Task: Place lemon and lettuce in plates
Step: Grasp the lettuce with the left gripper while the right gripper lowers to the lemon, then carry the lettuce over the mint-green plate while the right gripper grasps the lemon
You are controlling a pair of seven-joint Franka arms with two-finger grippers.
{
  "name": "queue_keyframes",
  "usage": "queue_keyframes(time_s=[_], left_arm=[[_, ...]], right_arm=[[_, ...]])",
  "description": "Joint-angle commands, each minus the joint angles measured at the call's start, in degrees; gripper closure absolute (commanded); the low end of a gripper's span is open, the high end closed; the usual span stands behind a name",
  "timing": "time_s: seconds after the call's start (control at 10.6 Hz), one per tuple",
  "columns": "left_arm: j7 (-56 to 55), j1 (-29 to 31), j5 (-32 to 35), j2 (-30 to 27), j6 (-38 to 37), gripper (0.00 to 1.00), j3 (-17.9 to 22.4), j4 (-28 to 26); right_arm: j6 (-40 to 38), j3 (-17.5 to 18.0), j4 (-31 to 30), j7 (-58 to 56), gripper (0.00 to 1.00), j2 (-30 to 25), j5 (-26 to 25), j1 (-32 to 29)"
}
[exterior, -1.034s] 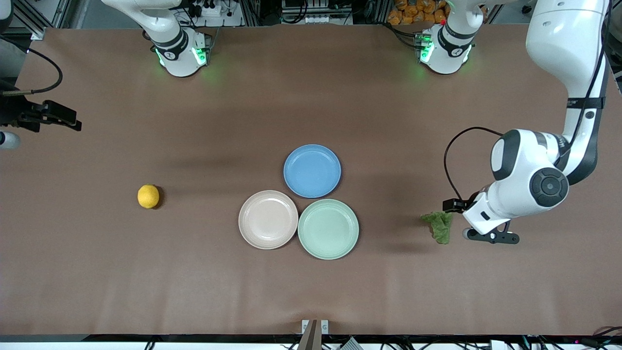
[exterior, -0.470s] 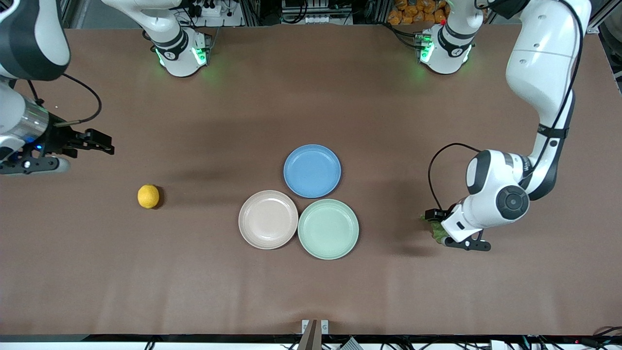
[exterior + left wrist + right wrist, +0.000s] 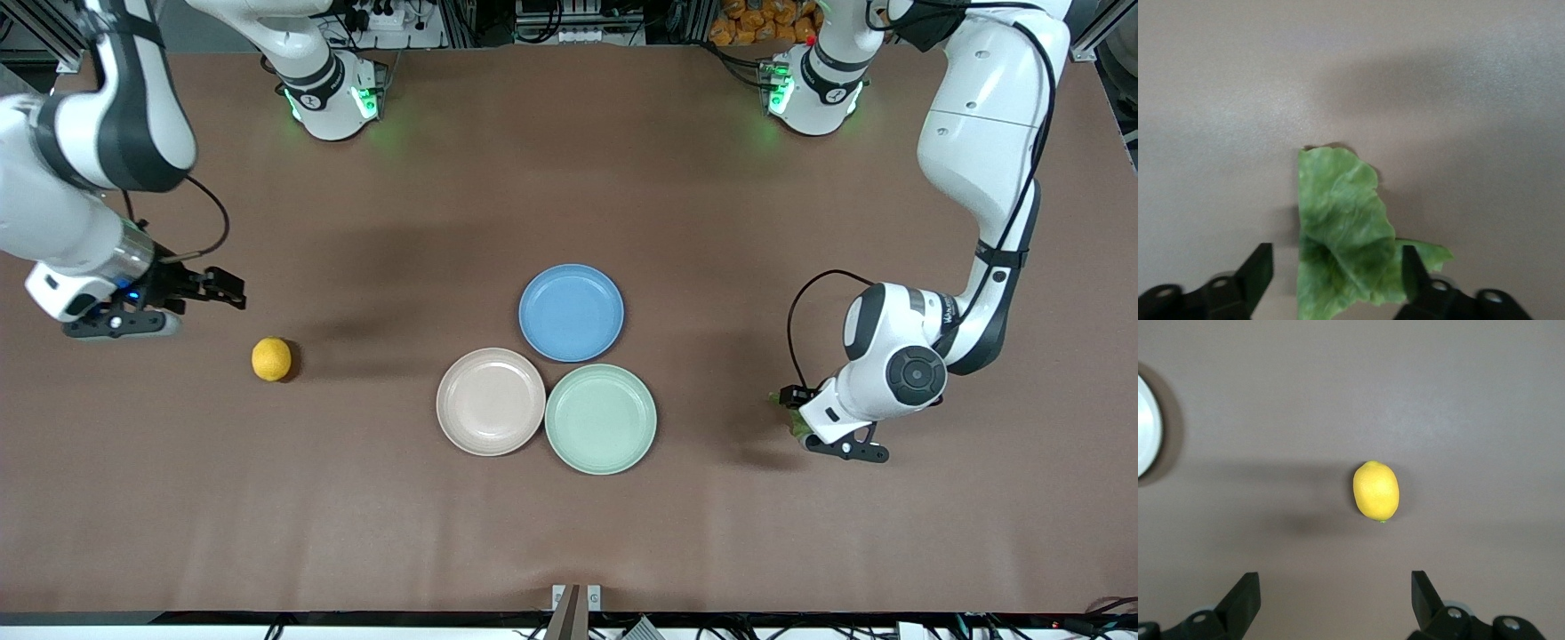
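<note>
While both arms reach down toward the table (image 3: pixel 569 533), we see three plates clustered at the middle of the front view: the pink-beige plate (image 3: pixel 491 401) and the mint green plate (image 3: pixel 601 418) touching side by side, with the blue plate (image 3: pixel 571 312) just above them in the frame and farther from the camera. All three are bare.

At the middle left of the front view sits the lemon (image 3: pixel 271 359), alone on the brown surface toward the right arm's end of the table, well apart from the plates. We find the right gripper (image 3: pixel 222 289) in the upper left part of the frame, close to the lemon but not touching it. In the right wrist view its two fingers are spread wide at the bottom corners, and the lemon (image 3: pixel 1375 491) lies in the center of that picture, clear of both fingertips (image 3: pixel 1245 593).

At the middle right of the front view, the left gripper (image 3: pixel 794 411) is down at the lettuce (image 3: pixel 789 412), which peeks out from under the wrist. In the left wrist view we see the lettuce (image 3: pixel 1341 233) lying flat on the table between the parted fingers (image 3: pixel 1259 265), one on each side of the leaf; whether they touch it we cannot tell.
</note>
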Motion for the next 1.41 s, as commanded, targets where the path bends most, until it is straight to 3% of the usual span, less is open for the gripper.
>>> queue_keyframes(time_s=[0.0, 0.09, 0.28, 0.66, 1.03, 1.32], left_arm=[[-0.6, -0.4, 1.5, 1.8, 1.6, 0.34, 0.3, 1.2], [-0.5, -0.4, 1.3, 2.1, 1.8, 0.46, 0.2, 1.2], [-1.0, -0.3, 0.9, 2.9, 2.4, 1.00, 0.3, 1.4], [-4.2, -0.3, 1.0, 0.0, 2.2, 1.00, -0.2, 1.5], [-5.3, -2.5, 0.7, -5.9, 0.3, 1.00, -0.7, 1.5], [-10.2, -3.0, -2.8, -7.5, 0.3, 1.00, -6.1, 2.4]], right_arm=[[4.9, 0.6, -2.2, -0.5, 0.00, 2.7, 1.1, -1.2], [7.0, 0.6, -2.3, -0.5, 0.00, 4.5, 1.1, -1.2], [11.5, 0.6, -2.6, -0.5, 0.00, 8.0, 1.1, -1.7], [21.0, 0.5, -2.9, -0.9, 0.00, 14.9, 1.0, -2.4], [23.9, 0.5, -3.0, -3.2, 0.00, 18.4, 1.0, -3.3], [27.0, 0.5, -3.0, -3.2, 0.00, 21.4, 1.0, -3.3]])
